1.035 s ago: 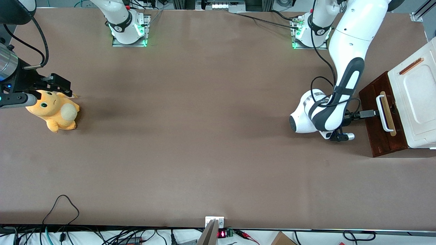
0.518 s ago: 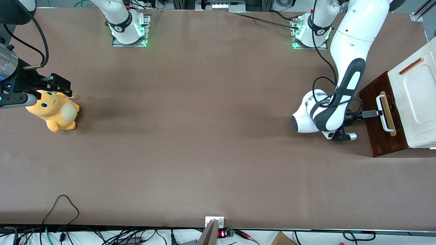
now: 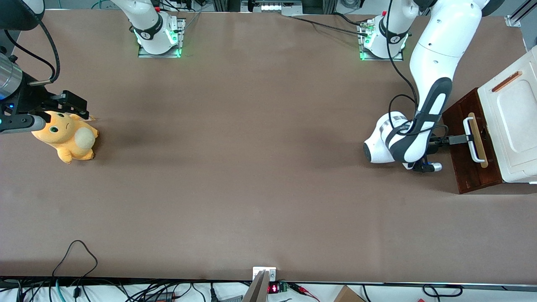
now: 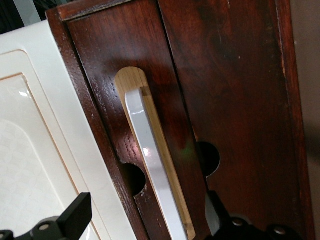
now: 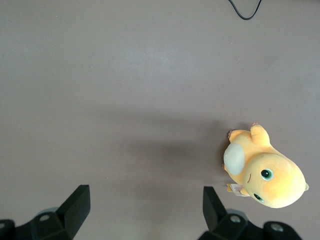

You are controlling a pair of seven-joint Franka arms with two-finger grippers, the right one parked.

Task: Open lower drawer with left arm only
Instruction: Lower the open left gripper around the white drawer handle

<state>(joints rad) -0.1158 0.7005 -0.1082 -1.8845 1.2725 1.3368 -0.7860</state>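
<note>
The lower drawer (image 3: 466, 170) is a dark reddish-brown wooden front at the working arm's end of the table, just below the white cabinet top (image 3: 514, 126). Its white loop handle (image 3: 471, 141) runs along a pale wood strip. My left arm (image 3: 432, 75) reaches down to it, and the gripper (image 3: 460, 139) is in front of the handle's middle. In the left wrist view the handle (image 4: 150, 165) crosses the drawer (image 4: 105, 60) and passes between the black fingers (image 4: 75, 216). The gripper (image 4: 145, 214) is open, the fingers wide on either side of the handle without touching it.
An orange plush toy (image 3: 67, 136) lies toward the parked arm's end of the table. The cabinet top has an orange-brown slot (image 3: 506, 81). A loose black cable (image 3: 75, 251) loops onto the table at the edge nearest the front camera.
My left arm has shifted a little toward the drawer, bringing the gripper closer to the handle. The drawer itself has not moved.
</note>
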